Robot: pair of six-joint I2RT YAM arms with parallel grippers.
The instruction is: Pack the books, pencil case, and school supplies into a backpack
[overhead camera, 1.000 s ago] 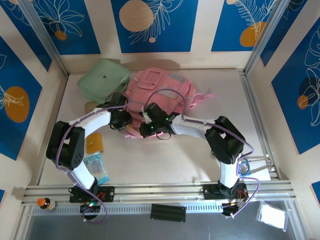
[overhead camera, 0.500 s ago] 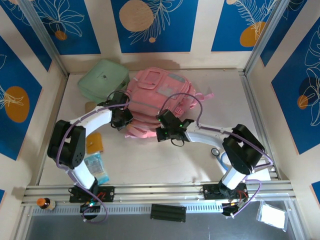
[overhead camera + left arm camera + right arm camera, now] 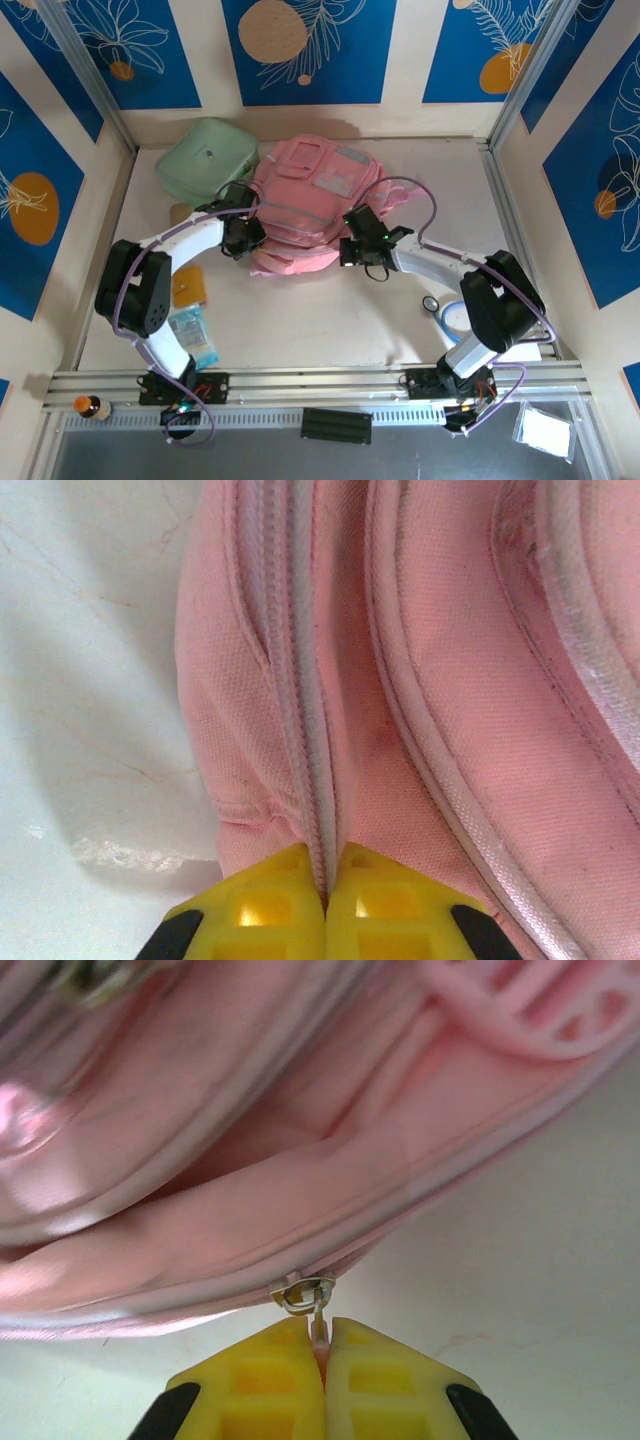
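We see the backpack [image 3: 310, 205] lying flat near the far middle of the table [image 3: 330, 310]. It is soft, pink and bulging, with pale piped seams, front pockets and a strap trailing off to the right. Its near edge sags toward the arms.

The left gripper [image 3: 325, 900] sits at the bag's near-left edge. Its yellow fingers are pressed together, and the bag's pale zip line runs straight into the seam between them. The right gripper [image 3: 322, 1355] is at the near-right edge, its fingers closed tight on the zip pull [image 3: 305, 1295], a small metal tab hanging from the bag's lower seam.

The table is white with faint marbling. A mint-green case [image 3: 205, 160] lies just left of the bag, touching it. A clear blue packet [image 3: 192, 335] rests by the left arm's base, and a small ring [image 3: 430, 303] lies near the right arm. An aluminium rail [image 3: 320, 380] runs along the near edge. The walls [image 3: 405, 60] are cream, with blue panels bearing orange discs and white leaves.
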